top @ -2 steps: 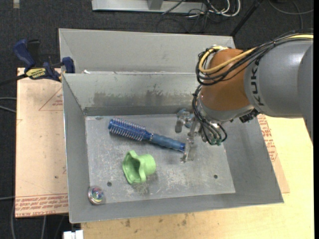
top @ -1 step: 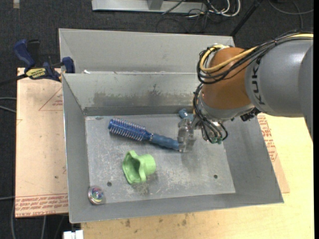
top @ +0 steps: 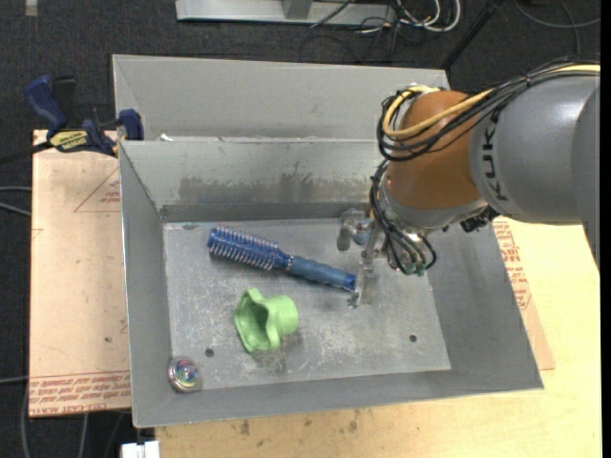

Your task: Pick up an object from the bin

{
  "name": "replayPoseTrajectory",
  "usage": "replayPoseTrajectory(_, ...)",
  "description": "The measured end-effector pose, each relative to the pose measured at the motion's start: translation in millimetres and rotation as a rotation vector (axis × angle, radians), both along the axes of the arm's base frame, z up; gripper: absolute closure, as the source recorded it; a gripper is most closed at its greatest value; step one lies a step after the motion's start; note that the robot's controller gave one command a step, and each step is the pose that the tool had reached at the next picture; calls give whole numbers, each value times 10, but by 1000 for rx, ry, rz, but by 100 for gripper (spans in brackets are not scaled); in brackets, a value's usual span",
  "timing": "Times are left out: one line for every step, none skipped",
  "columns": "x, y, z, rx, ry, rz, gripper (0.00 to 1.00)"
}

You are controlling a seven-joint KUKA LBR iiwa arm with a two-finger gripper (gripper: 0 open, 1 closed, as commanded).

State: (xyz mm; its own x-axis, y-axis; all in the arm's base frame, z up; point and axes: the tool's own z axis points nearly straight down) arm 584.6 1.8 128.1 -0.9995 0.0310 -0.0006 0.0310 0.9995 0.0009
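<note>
In the grey metal bin (top: 401, 346), the blue plastic hairbrush (top: 277, 258) lies slantwise across the middle of the floor, head toward the left wall, handle toward the right. The arm's metal gripper (top: 358, 296) stands at the handle's right end, perhaps touching it. The green plastic funnel-shaped piece (top: 265, 321) sits just before the brush; the small shiny ball (top: 184, 373) rests in the front left corner, apart from both
</note>
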Motion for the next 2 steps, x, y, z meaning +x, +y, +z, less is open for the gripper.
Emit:
replayPoseTrajectory(131,52,-614,0,4,61,0)
replayPoseTrajectory(147,52,-576,0,-1,61,100)
